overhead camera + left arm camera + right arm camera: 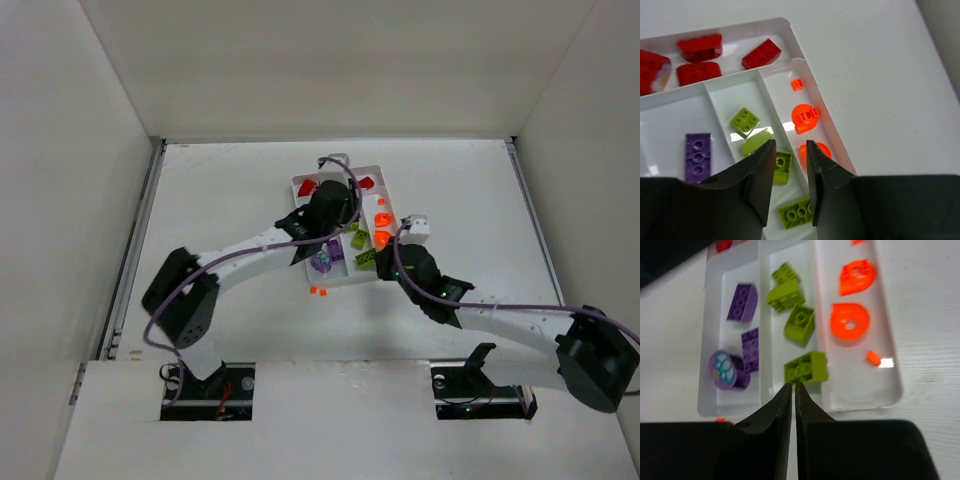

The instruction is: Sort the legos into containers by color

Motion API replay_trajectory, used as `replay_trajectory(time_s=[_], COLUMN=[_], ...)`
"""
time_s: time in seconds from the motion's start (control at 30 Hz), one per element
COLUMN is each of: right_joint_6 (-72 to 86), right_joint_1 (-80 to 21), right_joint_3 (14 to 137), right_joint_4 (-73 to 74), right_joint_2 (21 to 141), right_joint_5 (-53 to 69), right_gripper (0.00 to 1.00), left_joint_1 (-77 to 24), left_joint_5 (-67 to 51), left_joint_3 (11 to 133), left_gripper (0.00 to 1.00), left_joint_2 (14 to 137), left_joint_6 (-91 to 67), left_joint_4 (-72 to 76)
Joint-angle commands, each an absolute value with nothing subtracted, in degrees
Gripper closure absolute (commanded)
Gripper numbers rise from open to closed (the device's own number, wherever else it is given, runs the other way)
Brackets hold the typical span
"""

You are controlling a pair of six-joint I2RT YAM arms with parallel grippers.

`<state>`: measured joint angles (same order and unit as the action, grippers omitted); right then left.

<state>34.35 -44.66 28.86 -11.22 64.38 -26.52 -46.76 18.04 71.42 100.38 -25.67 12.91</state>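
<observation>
Left tool [790, 146]: narrowly parted, empty, above white tray [860, 387]. Right tool [793, 386]: closed, empty, at tray's edge. Legos [806, 368]: red, purple, green and orange, one color per compartment.

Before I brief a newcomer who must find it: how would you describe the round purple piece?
Find the white tray, then its outer long section holding purple bricks. At that section's near end sits the round purple piece. Its neighbours are studded blocks; it alone is round with a pale flower print on top.
</observation>
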Motion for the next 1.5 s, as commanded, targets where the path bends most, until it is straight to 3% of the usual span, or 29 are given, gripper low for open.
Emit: replay_trajectory(time_s=[0.0,0.13,0.33,0.43,0.93,1.47], right_joint_6=[29.4,29.7,32.4,35.0,39.3,42.1], right_joint_1=[-50.0,-54.8,-63.1,-64.3,-67.8,-68.2], right_joint_3=[33.7,36.3,41.6,43.3,50.2,54.0], right_joint_4=[-14.3,-13.9,-8.9,-7.5,-4.3,1.4], right_joint_2=[68.3,71.7,79.7,84.2,96.2,102.0], right_joint_5=[-27.4,-26.9,-27.4,-29.3,-32.2,-38.5], right_gripper=[0.88,0.85,0.61,0.57,0.53,0.56], left_joint_1=[-45.8,-46.5,-48.1,-48.3,-48.8,-49.3], left_joint_5=[19.2,22.8,26.0,26.3,25.1,24.7], left_joint_3=[60.3,43.9,28.8,24.6,16.9,15.7], left_gripper=[0.74,0.78,0.80,0.80,0.76,0.75], left_joint_2=[88.0,74.4,58.4,54.0,55.5,55.6], left_joint_6=[-25.1,-29.1,-35.8,-38.9,-41.8,-42.2], left_joint_4=[14.5,13.4,5.5,3.4,11.0,12.3])
